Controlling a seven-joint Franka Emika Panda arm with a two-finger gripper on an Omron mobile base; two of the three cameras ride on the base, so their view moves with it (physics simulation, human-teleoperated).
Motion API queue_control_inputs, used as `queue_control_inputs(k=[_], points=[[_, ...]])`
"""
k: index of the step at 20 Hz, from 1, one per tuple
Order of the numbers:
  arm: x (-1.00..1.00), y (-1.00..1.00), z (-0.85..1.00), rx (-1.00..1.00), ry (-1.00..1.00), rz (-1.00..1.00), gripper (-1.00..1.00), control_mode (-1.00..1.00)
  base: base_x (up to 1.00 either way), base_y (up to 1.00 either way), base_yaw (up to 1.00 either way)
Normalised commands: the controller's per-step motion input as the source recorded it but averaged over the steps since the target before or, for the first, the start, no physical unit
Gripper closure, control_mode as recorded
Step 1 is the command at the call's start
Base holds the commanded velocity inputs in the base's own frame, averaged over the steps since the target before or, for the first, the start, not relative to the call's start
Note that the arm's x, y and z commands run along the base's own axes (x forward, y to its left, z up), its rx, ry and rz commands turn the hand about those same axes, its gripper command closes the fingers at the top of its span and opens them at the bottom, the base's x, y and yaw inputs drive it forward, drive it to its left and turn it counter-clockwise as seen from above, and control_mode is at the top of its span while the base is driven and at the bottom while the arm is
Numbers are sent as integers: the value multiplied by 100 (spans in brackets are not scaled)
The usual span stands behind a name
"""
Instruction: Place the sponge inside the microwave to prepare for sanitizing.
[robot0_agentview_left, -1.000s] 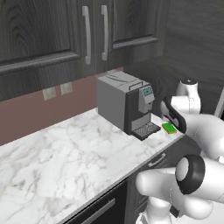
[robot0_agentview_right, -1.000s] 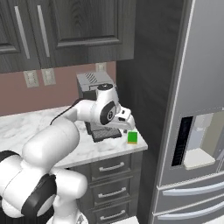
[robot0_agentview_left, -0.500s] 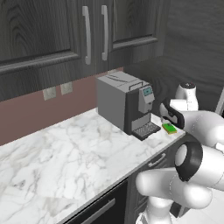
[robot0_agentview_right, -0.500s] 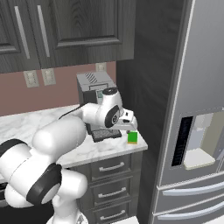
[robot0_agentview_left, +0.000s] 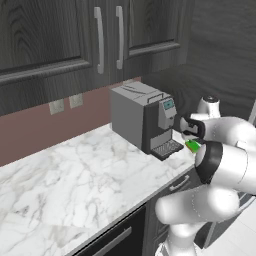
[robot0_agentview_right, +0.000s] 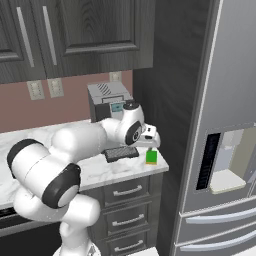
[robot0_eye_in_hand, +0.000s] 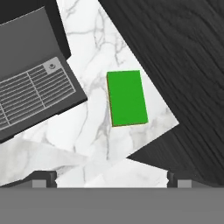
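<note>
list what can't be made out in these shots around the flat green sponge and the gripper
- Flat green sponge: left base view, mostly hidden behind the white arm.
- Gripper: hand view, just the finger tips rise at the bottom edge.
- Grey coffee machine: right base view, lower front blocked by the arm.

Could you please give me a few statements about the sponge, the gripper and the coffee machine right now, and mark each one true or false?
1. The sponge lies flat on the marble counter with its green side up. True.
2. The gripper is shut on the sponge. False: its jaws stand open, and in the hand view the sponge lies apart from its fingertips.
3. The sponge lies beside the coffee machine's drip tray, not on it. True.
4. The sponge sits on top of the coffee machine. False: it is on the counter near the machine's base.
5. The upper cabinet doors hang open. False: they are closed.
</note>
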Motion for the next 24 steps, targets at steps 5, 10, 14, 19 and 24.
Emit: queue_control_inputs(k=[5, 10, 14, 19, 24], points=[[29, -8, -7, 1, 0, 0, -100, -100, 0, 0, 0], [7, -12, -11, 1, 0, 0, -100, -100, 0, 0, 0], [0, -6, -16, 1, 0, 0, -100, -100, 0, 0, 0], [0, 0, -24, 1, 0, 0, -100, -100, 0, 0, 0], [6, 0, -30, 0, 0, 0, -100, -100, 0, 0, 0]])
